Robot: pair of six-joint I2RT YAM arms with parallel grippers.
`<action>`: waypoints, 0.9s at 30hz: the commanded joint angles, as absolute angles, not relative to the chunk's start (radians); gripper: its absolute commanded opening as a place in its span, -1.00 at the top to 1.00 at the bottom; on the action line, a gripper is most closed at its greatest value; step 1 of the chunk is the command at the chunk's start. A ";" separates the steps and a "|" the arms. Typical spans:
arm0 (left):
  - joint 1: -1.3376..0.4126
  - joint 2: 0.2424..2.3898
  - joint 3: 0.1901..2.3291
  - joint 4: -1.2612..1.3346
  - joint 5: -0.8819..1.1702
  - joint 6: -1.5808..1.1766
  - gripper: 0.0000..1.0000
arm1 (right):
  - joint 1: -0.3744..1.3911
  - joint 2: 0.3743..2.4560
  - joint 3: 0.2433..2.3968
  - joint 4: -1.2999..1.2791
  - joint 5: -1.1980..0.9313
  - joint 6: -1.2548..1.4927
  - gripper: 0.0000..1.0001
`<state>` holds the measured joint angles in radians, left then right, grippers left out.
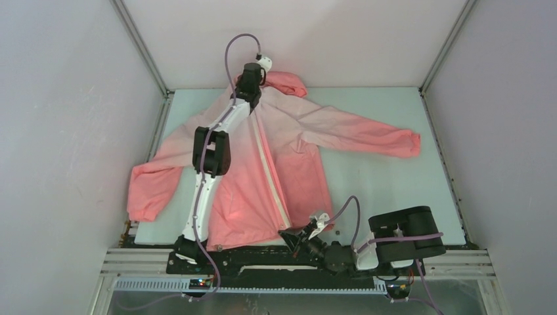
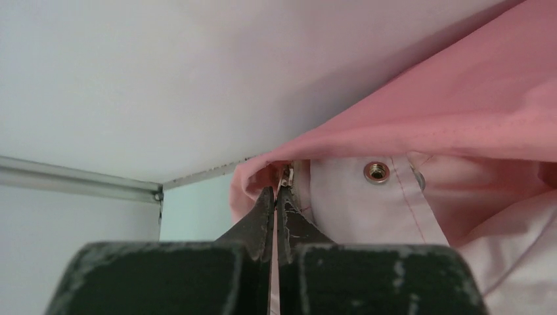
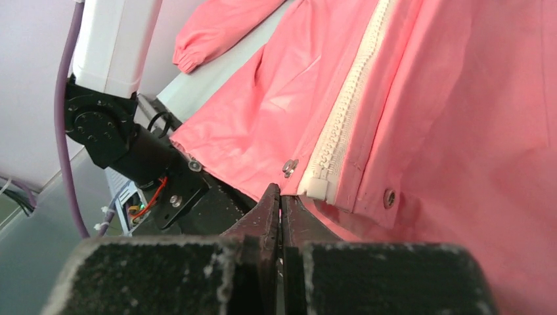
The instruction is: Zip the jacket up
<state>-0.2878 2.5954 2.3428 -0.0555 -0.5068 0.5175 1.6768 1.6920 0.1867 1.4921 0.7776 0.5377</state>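
Observation:
The pink jacket (image 1: 299, 131) lies flat on the table with its hood at the far side. Its whitish zipper (image 1: 269, 164) runs from hem to collar, and its teeth are meshed in the right wrist view (image 3: 348, 111). My left gripper (image 1: 249, 84) is at the collar, shut on the zipper pull just below the metal slider (image 2: 286, 176). My right gripper (image 1: 289, 234) is at the near edge, shut on the jacket's hem (image 3: 263, 177) beside the zipper's bottom stop (image 3: 315, 189). Its tips (image 3: 280, 197) pinch a sliver of pink fabric.
Pale walls enclose the table on three sides, with metal rails at the corners (image 1: 141, 49). The jacket's sleeves spread to the left (image 1: 148, 190) and right (image 1: 394, 141). The left arm's base (image 3: 131, 151) stands close to my right gripper. Snap studs (image 2: 376, 172) line the collar flap.

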 commanded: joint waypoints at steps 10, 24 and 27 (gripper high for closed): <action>-0.220 2.568 2.348 0.217 -0.330 0.591 0.66 | 1.579 1.706 0.194 1.526 0.535 0.640 0.45; -0.263 1.740 1.417 0.081 -0.176 0.065 -0.84 | 1.518 0.919 0.355 0.187 0.774 0.665 -0.99; -0.273 1.551 1.301 -0.016 -0.121 -0.115 -0.87 | 1.512 0.731 0.431 -0.116 0.868 0.678 -0.99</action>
